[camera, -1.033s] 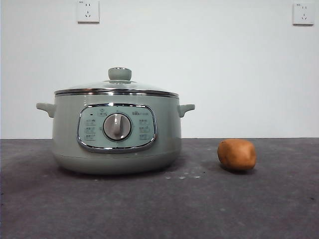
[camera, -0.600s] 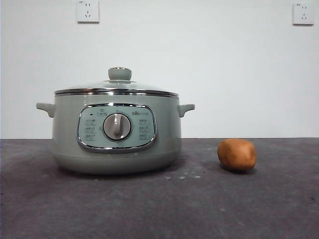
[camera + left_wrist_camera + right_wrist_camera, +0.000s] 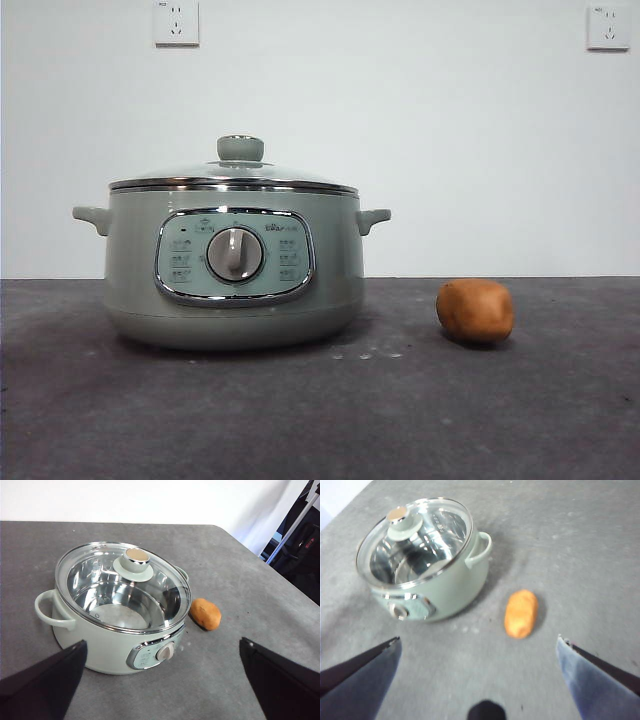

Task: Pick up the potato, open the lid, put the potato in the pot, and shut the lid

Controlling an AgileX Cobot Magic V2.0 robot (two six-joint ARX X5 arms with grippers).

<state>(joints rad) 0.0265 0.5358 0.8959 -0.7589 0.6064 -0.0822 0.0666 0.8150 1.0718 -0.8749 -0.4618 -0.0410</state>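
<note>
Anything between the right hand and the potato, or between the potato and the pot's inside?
Nothing visible lies between the open right hand and the potato, which sits alone on the bare table beside the pot. The way into the pot is blocked: the glass lid sits closed on its rim.
</note>
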